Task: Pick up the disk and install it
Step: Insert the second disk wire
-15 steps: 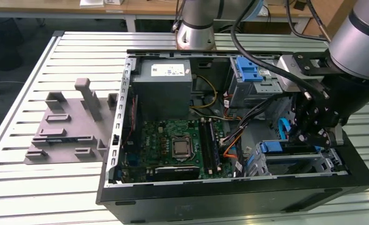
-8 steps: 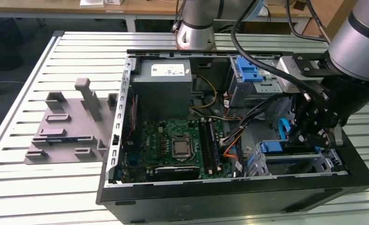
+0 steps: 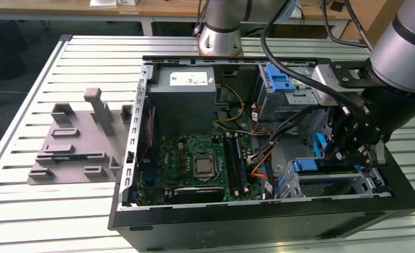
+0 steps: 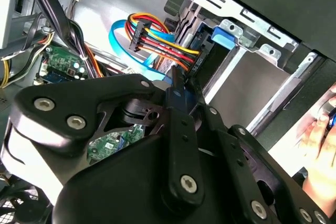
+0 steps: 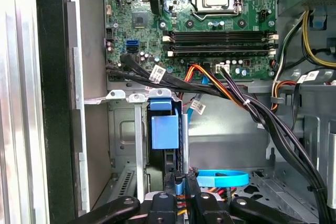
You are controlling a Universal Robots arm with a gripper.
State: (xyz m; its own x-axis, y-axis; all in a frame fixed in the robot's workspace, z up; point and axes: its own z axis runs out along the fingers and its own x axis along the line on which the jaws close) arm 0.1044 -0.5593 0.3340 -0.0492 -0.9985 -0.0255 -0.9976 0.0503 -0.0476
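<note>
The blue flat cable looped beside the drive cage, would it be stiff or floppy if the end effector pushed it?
Probably floppy: the blue flat cable lies in a loose curve, so it should bend aside. It is likely light, being a thin ribbon. It runs behind the coloured wires, so it may snag there.

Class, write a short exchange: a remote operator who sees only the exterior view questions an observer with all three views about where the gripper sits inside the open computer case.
Operator: In the exterior view the gripper is low in the case, by the silver cage. What is right ahead of it?
Observer: In the first wrist view, a blue plastic tab stands in the cage's slot.
Operator: Anything beyond the cage?
Observer: Yes, the second wrist view shows a person's hand there.
</note>
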